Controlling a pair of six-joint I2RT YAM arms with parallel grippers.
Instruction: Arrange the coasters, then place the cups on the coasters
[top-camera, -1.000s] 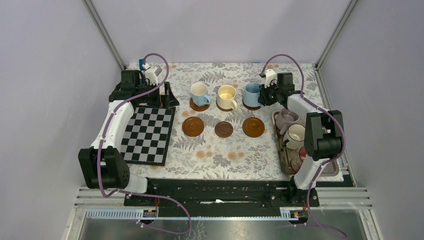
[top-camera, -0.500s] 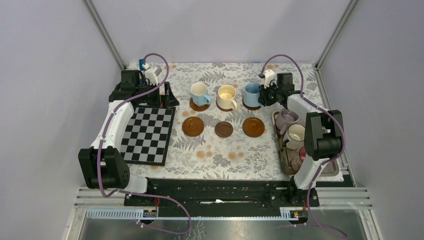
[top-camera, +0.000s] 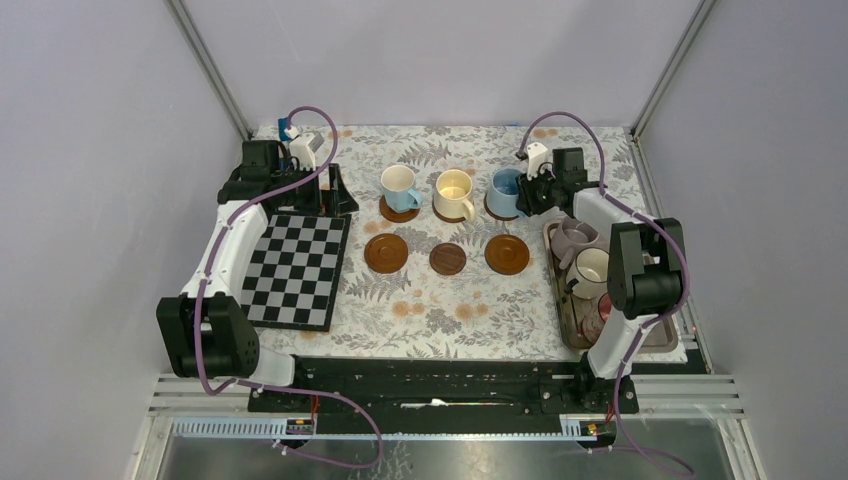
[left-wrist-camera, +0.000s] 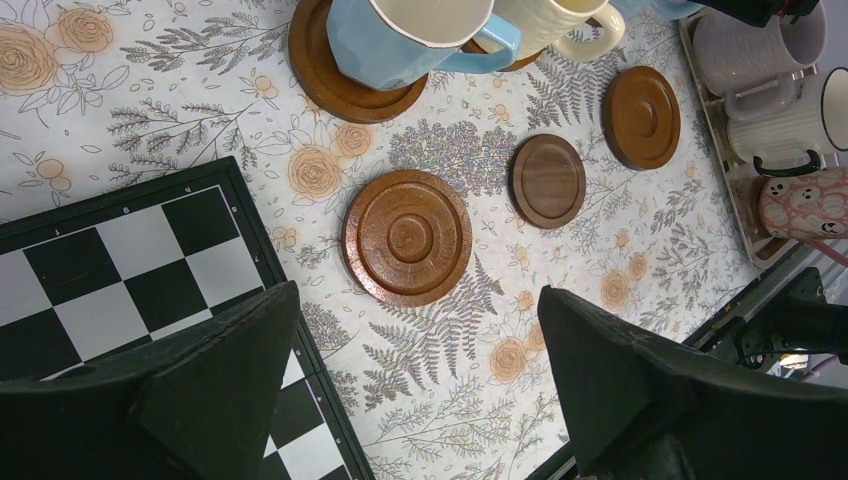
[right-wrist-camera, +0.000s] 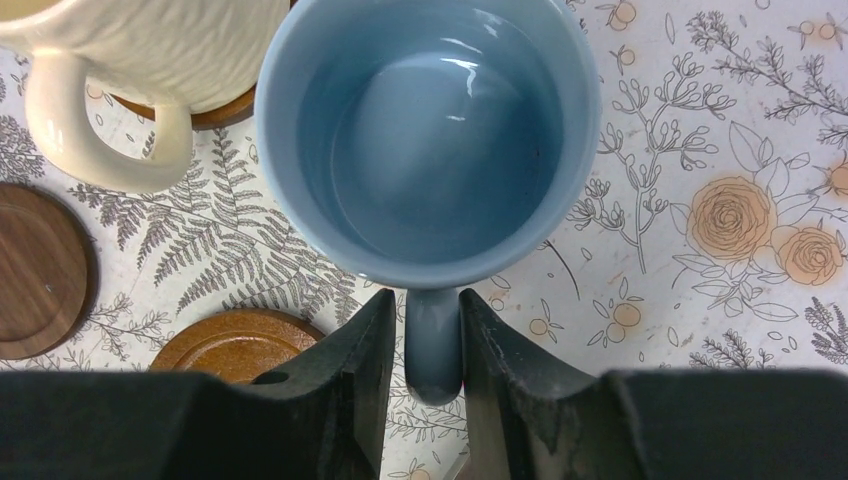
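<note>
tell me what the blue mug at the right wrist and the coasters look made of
Blue mug: probably glazed ceramic with a glossy finish. Bright highlights curve inside it, and the wall is thick and rounded.
Coasters: wood by the look. The orange-brown one shows turned rings and a soft sheen. The dark coaster shows straight grain and is duller. A wood-look moulding can't be ruled out.

A robot test cell in a lab, not a home. Plain lilac-grey wall panels (top-camera: 90, 180) and bare aluminium frame posts (top-camera: 207, 65) box in a floral-clothed tabletop (top-camera: 440, 310). The left arm (top-camera: 225, 250) and right arm (top-camera: 640, 270) are bolted to a black base rail (top-camera: 430, 385), and purple cables (top-camera: 565, 113) loop loose.
</note>
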